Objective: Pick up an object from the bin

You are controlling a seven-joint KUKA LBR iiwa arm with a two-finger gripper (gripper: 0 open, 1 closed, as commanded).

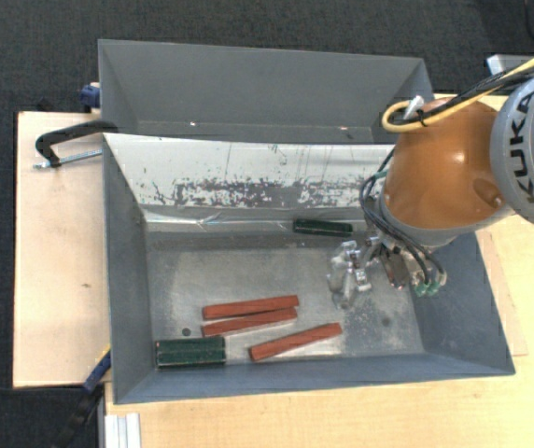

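My gripper hangs over the right middle of the bin floor, its metal fingers pointing down with nothing seen between them. A dark green bar lies just behind it against the back wall. Three red-brown bars lie on the floor to its front left: one, a second right beside it, and a third nearest the gripper. A dark green block rests in the front left corner.
The arm with its orange cover and cables reaches in over the bin's right wall. Bare floor lies under and to the left of the gripper.
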